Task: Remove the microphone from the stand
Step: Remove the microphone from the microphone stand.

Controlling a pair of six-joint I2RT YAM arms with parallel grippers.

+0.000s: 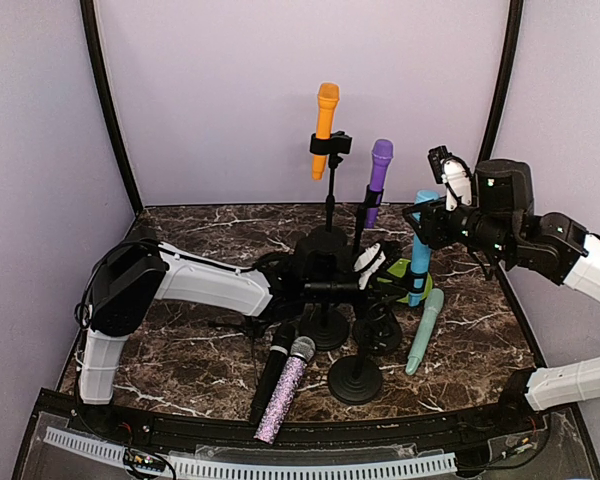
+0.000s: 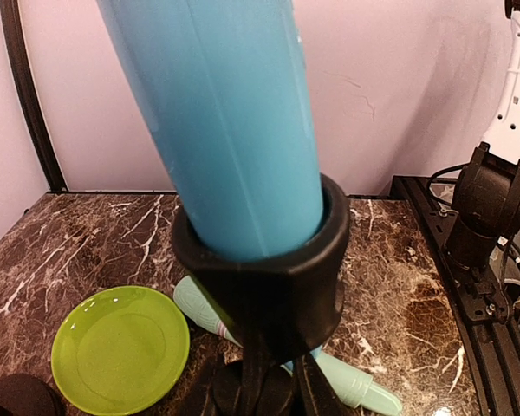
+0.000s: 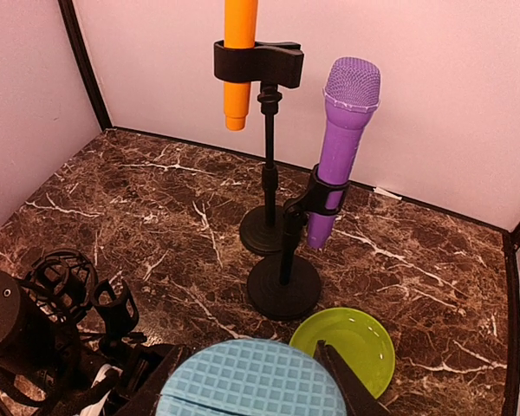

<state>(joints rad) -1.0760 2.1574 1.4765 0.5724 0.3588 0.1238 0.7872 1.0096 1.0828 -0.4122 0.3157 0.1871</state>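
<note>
Currently the blue microphone [image 1: 418, 265] sits upright in a black clip [image 2: 260, 277]. The right gripper [image 1: 425, 212] is at its head, fingers [image 3: 342, 386] closed against both sides of the grille. The left gripper [image 1: 385, 262] is low beside it; its fingers stand a little apart. A green plate [image 2: 121, 347] and a mint microphone [image 1: 425, 330] lie at the blue microphone's foot. The purple microphone [image 3: 347, 147] and orange microphone [image 3: 240, 61] stand behind it. The left wrist view and the top view show the clip around the barrel; only the right wrist view shows the finger contact.

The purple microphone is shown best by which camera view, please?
The right wrist view: the purple microphone shows whole and large in its clip. The top view shows it small; the left wrist view misses it.
</note>
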